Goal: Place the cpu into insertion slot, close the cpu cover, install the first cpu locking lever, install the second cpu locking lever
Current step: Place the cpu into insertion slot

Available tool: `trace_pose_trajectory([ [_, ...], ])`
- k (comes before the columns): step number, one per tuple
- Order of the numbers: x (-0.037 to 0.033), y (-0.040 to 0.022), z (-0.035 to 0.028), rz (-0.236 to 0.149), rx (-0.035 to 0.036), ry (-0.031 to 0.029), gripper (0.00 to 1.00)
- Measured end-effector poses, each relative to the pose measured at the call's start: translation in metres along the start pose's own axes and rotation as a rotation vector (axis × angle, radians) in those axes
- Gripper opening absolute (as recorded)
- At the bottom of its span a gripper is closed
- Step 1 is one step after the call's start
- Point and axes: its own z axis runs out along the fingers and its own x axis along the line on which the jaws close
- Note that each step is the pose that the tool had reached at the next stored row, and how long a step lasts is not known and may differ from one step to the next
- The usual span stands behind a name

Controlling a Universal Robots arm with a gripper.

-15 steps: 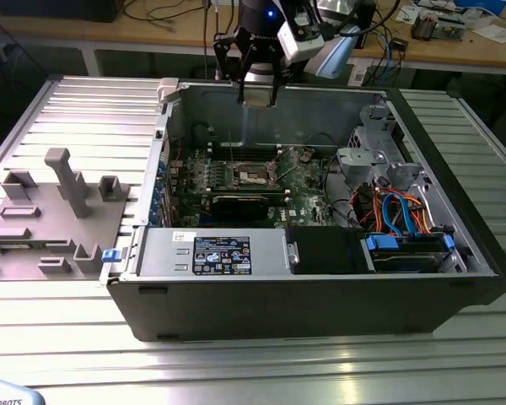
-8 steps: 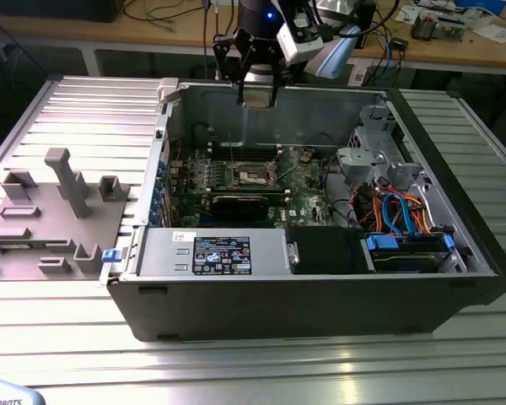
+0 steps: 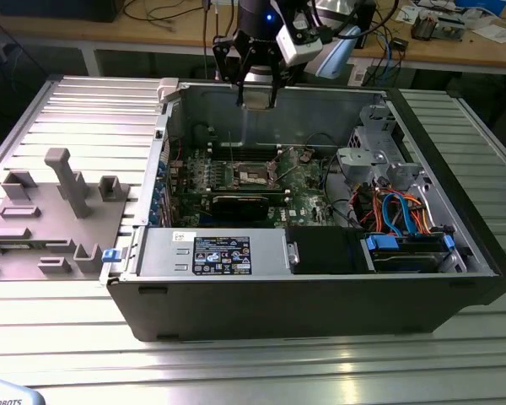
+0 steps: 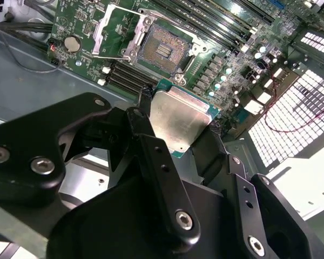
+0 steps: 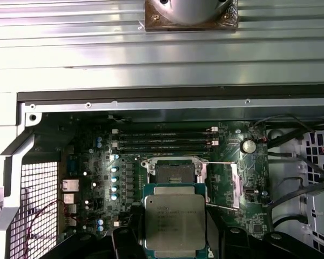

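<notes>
Gripper (image 4: 179, 113) – 2 fingers (image 4: 144, 102) clamped on cpu (image 5: 174, 221) edges, chip flat, metal side up, above open slot (image 4: 162, 49) – prob. to line up square

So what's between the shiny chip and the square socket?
Nothing blocks it. In the second wrist view, only green board shows between the cpu, held in the gripper, and the insertion slot.
</notes>
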Motion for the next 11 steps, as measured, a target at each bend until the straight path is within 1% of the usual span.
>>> trace_pose_trajectory([
  [11,0.0002,-0.0003,0.0036,0.0,-0.0001,0.0,0.55],
])
